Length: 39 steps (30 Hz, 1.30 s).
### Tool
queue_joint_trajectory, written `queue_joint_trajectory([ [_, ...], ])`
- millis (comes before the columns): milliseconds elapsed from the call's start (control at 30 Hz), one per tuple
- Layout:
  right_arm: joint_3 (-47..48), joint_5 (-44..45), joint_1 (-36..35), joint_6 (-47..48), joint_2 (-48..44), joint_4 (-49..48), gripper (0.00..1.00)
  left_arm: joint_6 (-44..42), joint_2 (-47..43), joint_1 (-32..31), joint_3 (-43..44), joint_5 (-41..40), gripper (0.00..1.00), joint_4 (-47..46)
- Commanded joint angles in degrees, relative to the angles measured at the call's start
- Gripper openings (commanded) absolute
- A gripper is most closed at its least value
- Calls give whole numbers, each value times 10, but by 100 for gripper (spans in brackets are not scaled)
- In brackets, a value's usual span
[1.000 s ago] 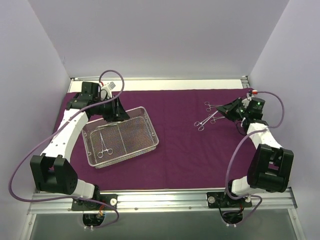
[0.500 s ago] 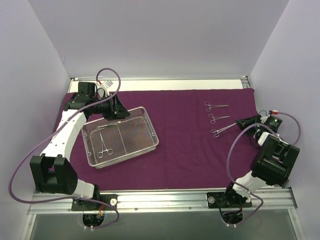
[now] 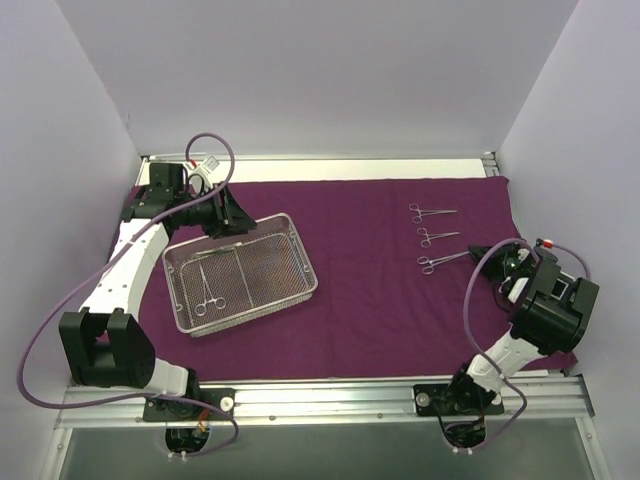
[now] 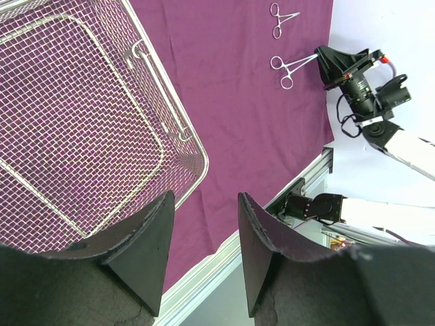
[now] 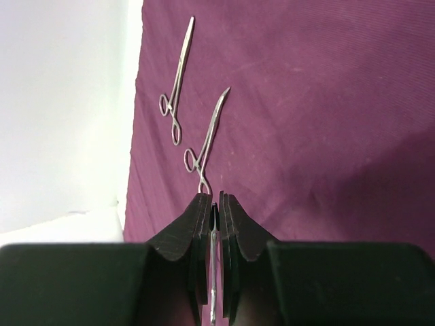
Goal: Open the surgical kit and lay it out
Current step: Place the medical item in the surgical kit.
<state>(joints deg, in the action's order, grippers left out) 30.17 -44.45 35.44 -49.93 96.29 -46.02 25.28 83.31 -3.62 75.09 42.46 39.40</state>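
The dark purple cloth [image 3: 360,300] lies spread flat over the table. On its left part stands the silver wire-mesh tray [image 3: 311,282], with one clamp [image 3: 204,288] lying inside. My left gripper [image 3: 232,225] hangs open over the tray's far edge. Nothing sits between its fingers in the left wrist view, where the tray [image 4: 178,122] lies beneath the gripper [image 4: 204,198]. Three clamps lie in a column at the right: [image 3: 432,211], [image 3: 438,236], [image 3: 442,262]. My right gripper [image 3: 478,250] is shut at the tip of the nearest one. Thin silver metal [image 5: 213,272] shows pinched between the right gripper's pads [image 5: 215,198].
White walls close in the back and both sides. An aluminium rail [image 3: 330,395] runs along the near edge. A pale strip of table [image 3: 330,168] shows behind the cloth. Purple cables loop off both arms. Two clamps [image 5: 178,88], [image 5: 209,132] lie beyond my right fingertips.
My right arm pulled back toward the right edge and folded, drawing its clamp into line below the other two. The left gripper drifted slightly left, still open.
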Motion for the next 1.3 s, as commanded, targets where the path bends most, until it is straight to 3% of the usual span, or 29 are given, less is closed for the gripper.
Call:
queue_joint_trajectory([
  [0, -15, -13, 2, -53, 12, -119, 0, -1, -1, 7, 5, 18, 51, -19],
  [367, -20, -8, 10, -107, 46, -202, 0, -2, 4, 12, 8, 20, 50, -13],
  [767, -15, -6, 20, -31, 39, -115, 0, -3, -1, 15, -2, 24, 51, -13],
  [1267, -13, 3, 33, -28, 47, -122, 0, -2, -3, 19, 0, 26, 51, -11],
])
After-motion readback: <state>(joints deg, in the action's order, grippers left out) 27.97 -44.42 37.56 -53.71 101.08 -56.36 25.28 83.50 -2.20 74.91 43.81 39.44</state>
